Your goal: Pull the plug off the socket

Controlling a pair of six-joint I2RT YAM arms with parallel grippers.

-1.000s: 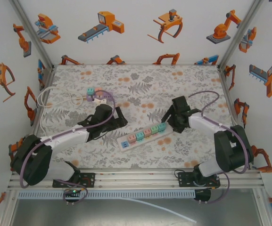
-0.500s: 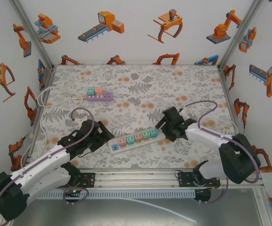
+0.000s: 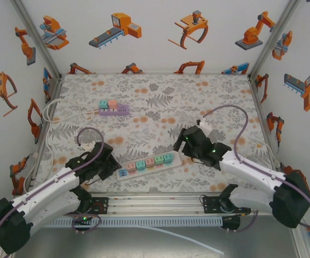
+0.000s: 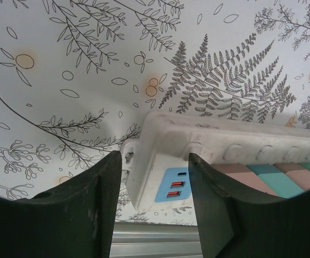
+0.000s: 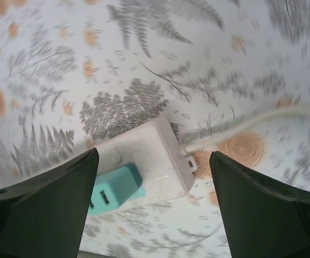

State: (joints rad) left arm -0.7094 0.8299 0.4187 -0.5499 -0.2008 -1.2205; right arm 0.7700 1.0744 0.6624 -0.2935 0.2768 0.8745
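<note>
While left gripper (image 4: pixel 153 161) pinches power strip (image 4: pixel 214 141) end by table (image 3: pixel 160 97) front edge | right gripper (image 5: pixel 153 156) spread | centre it on teal plug (image 5: pixel 117 188), pull straight.

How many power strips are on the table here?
2. The white strip lies near the front edge; the purple strip sits farther back, on the left. None looks hidden.

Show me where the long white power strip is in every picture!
Top external: the power strip lies slanted, low in the middle of the picture.
Left wrist: its USB end sits bottom centre, inside the left gripper.
Right wrist: its cable end sits in the middle, with a teal plug on it.
Shared landmark: the fern-print table cover under it.
</note>
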